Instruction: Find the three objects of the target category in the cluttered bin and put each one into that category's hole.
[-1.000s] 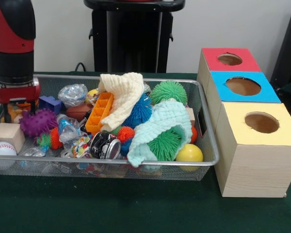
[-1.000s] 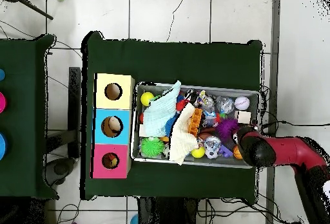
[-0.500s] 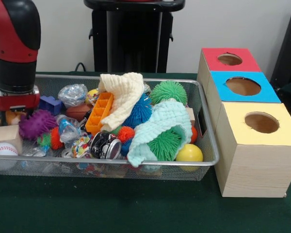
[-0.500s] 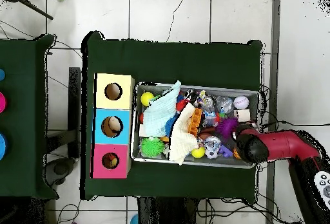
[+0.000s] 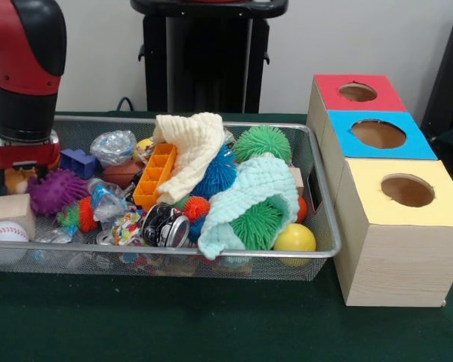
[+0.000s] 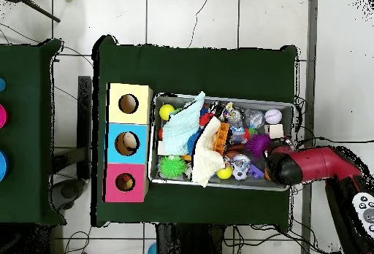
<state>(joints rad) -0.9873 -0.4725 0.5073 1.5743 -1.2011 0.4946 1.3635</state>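
At the bin's end farthest from the boxes, the gripper point(image 5: 20, 154) is seen only as a red wrist block low over the clutter; whether its fingers are apart or together cannot be told, since they are hidden behind that block and the toys. Compared with a second ago, the arm point(image 5: 24, 68) has been lowered slightly and shifted inward along the bin, and the wooden cube point(image 5: 12, 210) and baseball point(image 5: 3, 234) have been nudged, so a probe of this corner appears to have been made without anything visibly lifted. Just beside the wrist, a purple spiky ball point(image 5: 57, 191) and a blue block point(image 5: 78, 162) are found. Further along the wire bin point(image 5: 326, 226), an orange tray point(image 5: 154, 175) and a cream cloth point(image 5: 192, 151) lie beside a blue spiky ball, and a mint cloth point(image 5: 253, 196) is laid over a green spiky ball point(image 5: 263, 142). Beyond the bin, the red box point(image 5: 358, 92), blue box point(image 5: 380, 134) and yellow box point(image 5: 405, 192) are lined up, each with its hole open. The target category cannot be determined, so the search is judged to be still under way.
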